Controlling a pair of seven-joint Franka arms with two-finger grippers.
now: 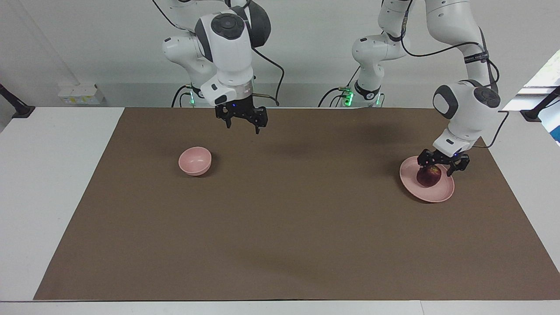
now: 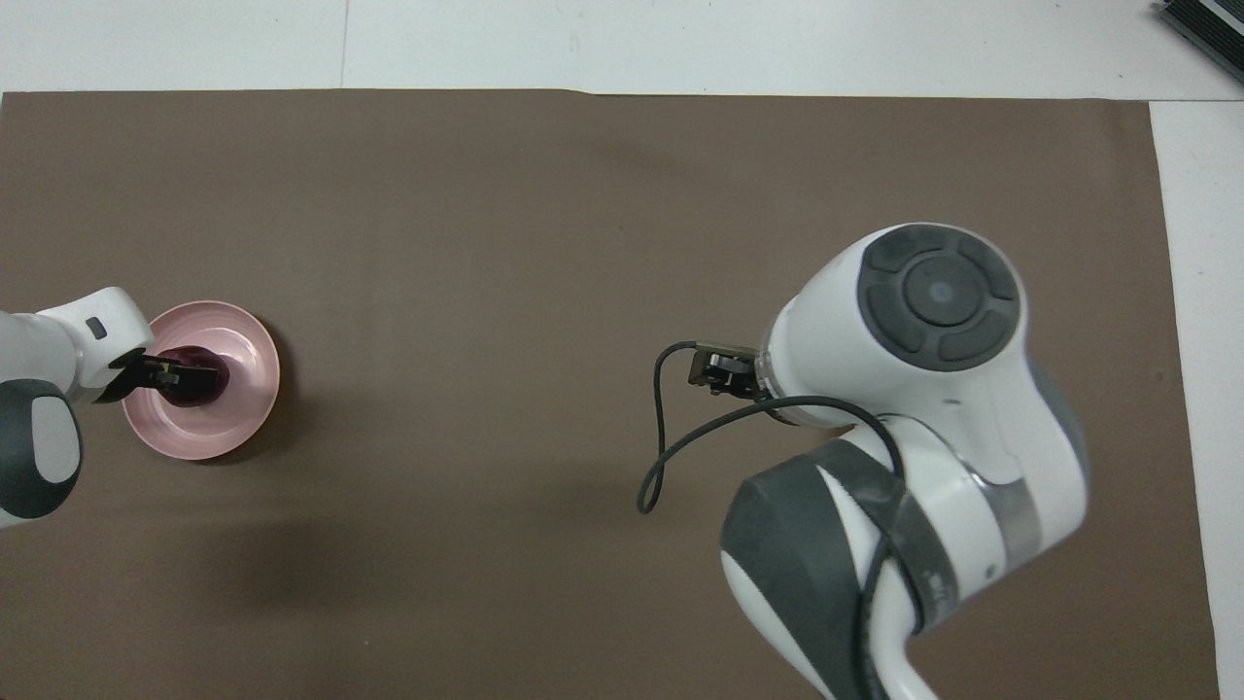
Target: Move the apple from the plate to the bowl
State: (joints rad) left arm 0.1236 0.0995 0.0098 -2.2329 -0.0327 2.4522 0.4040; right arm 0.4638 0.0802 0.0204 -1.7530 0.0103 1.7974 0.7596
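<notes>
Under the spread left hand (image 1: pixel 443 165), the apple (image 1: pixel 428 176) is seen on the plate (image 1: pixel 433 193), apparently ungripped; the bowl (image 1: pixel 195 161) sits empty, the spread right hand (image 1: pixel 242 122) raised nearby.

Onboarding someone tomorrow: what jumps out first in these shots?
The left tool, open, straddling the dark red apple on the pink plate at the left arm's end of the brown mat. Next, the right tool, open, up over bare mat near the middle, and the empty pink bowl toward the right arm's end.
</notes>
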